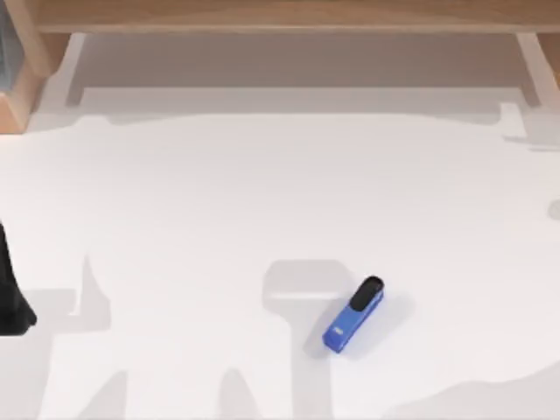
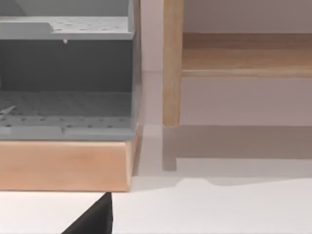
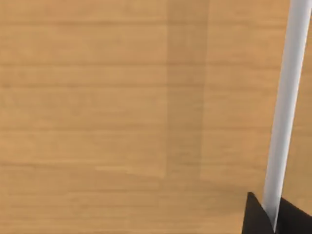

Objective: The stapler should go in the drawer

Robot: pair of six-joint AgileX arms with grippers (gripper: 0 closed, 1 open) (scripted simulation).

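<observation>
Stapler (image 1: 353,315) on table (image 1: 262,192), right-centre.

Bench (image 1: 219,201): white, flat surface, shadow patches along near edge.
Wood frame (image 1: 280,13): spans far edge of bench; upright post (image 2: 171,63) stands on bench.
Grey rack (image 2: 66,73): perforated shelves, seated on wood base (image 2: 63,165), just beside post, far left corner.
Wood panel (image 3: 97,97): horizontal grain, white bar (image 3: 287,107) crossing it.

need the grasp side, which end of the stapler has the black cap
The stapler's end toward the table's far right; the blue end points near-left.
</observation>
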